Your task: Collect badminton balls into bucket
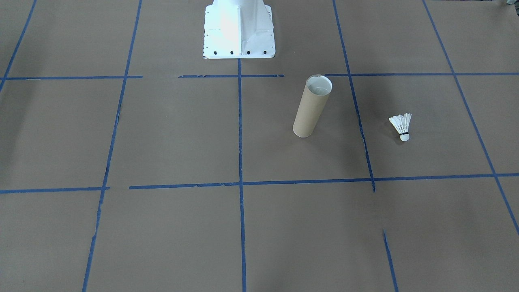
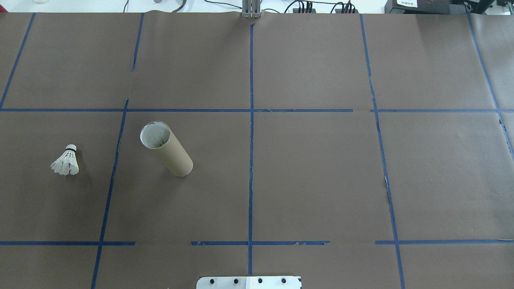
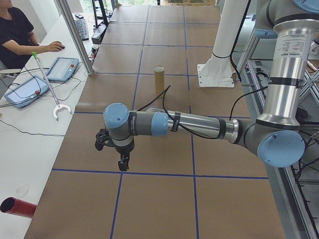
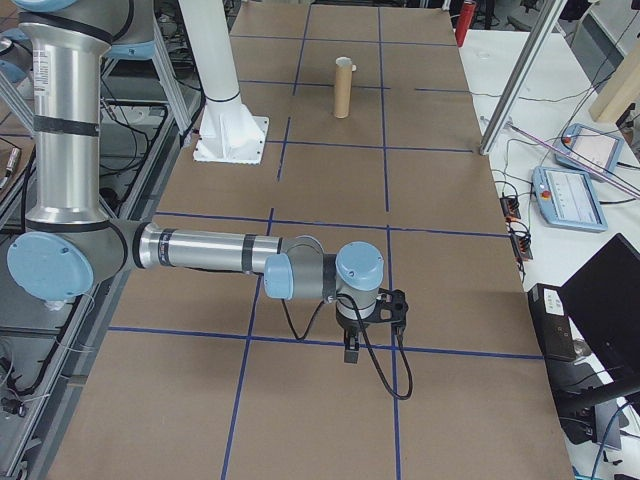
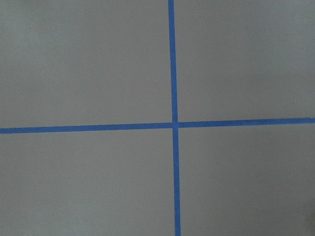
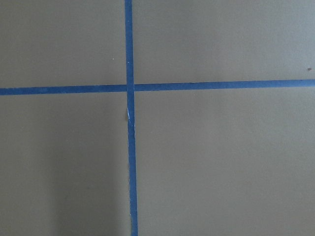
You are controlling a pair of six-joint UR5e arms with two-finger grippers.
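Currently: nothing has been collected; both arms hang over bare table, away from the task's things.
Shuttlecock (image 2: pixel 66 161): lies on its side on the brown paper table (image 2: pixel 313 180), in the overhead view's left half, cork tip toward 12 o'clock, feather skirt toward 6 o'clock.
Tube (image 2: pixel 166 149): stands upright with its open white mouth up, at about 3 o'clock from the shuttlecock, near it but apart, with a line of blue tape (image 2: pixel 112 176) between them.
Left gripper (image 3: pixel 115 155): seen only in the left side view, pointing down above the paper; I cannot tell whether its fingers are spread or closed.
Right gripper (image 4: pixel 368 328): seen only in the right side view, likewise pointing down; finger state cannot be told.
Wrist cameras: each shows only crossed tape lines on paper, no shuttlecock and no tube.
Key relation: the shuttlecock is on the robot's left side, so the left arm looks the nearer one; its long axis runs 12 to 6 in the overhead view, so the fingers would likely close across it from 9 and 3.
Person (image 3: pixel 17 35): seated at a desk beside the table, hand on a mouse.
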